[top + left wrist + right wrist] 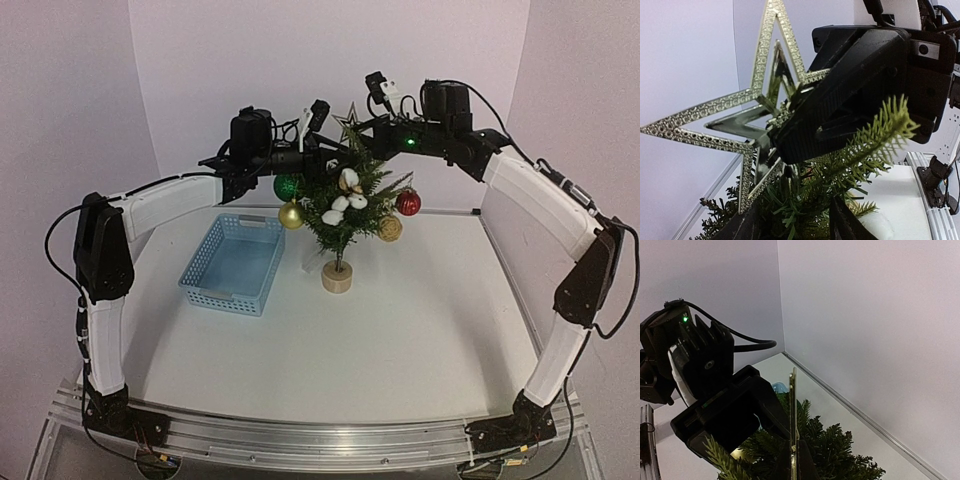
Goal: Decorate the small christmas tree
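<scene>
The small christmas tree (pixel 345 215) stands mid-table on its round wooden base (pixel 337 278), hung with green, gold and red balls and white cotton bolls. A glittery gold star (pixel 349 122) sits at its tip. My right gripper (pixel 364 133) is shut on the star's lower part; the right wrist view shows the star (pixel 793 415) edge-on between the fingers of that gripper (pixel 796 467). My left gripper (pixel 318 152) is at the treetop from the left. Its fingers (pixel 742 225) are spread, with top branches (pixel 800 205) between them. The star (pixel 752 112) is just above, held by the right gripper (pixel 855 90).
A blue plastic basket (pixel 233 262) lies left of the tree, with nothing showing in it. The back wall and the table's rear edge (pixel 865 420) run close behind the tree. Both arms arch over the table's sides.
</scene>
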### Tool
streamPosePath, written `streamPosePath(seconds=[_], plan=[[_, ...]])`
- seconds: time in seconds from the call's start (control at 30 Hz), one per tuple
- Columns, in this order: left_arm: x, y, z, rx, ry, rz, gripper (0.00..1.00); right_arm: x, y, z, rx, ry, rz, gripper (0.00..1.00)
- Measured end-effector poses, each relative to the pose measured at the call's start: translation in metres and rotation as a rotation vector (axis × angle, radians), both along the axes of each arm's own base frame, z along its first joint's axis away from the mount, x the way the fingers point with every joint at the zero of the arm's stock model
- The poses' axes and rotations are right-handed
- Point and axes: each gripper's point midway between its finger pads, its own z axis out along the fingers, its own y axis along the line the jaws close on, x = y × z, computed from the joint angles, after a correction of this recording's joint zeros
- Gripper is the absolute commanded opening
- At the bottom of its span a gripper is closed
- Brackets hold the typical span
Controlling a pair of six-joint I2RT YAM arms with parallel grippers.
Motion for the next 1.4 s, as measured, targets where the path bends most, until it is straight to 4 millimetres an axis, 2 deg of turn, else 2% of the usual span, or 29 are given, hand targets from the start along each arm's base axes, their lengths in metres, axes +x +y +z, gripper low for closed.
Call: streamPosePath(seconds=[0.13,0.3,0.73,1.03,1.23,1.4], plan=[[0.001,0.001,-0.001,0.003,-0.006,0.003,0.48,-0.001,0.0,0.0,0.005,0.01,0.002,0.12],[0.001,0.003,0.005,-0.001,-0.019,0.012,0.49,-0.005,-0.001,-0.005,-0.009,0.049,0.006,0.22],[-0.001,0.005,0.013,-0.009,-0.032,0.02,0.52,-0.007,-0.003,0.003,-0.002,0.056,0.001,0.37],[-0.007,0.01,0.029,-0.023,-0.071,0.021,0.52,-0.006,-0.004,0.003,-0.003,0.057,-0.009,0.45],[-0.011,0.013,0.036,-0.029,-0.084,0.021,0.53,-0.005,-0.005,0.004,-0.002,0.056,-0.017,0.57],[-0.013,0.015,0.038,-0.021,-0.08,0.021,0.54,-0.008,-0.008,0.008,-0.001,0.05,-0.019,0.61]])
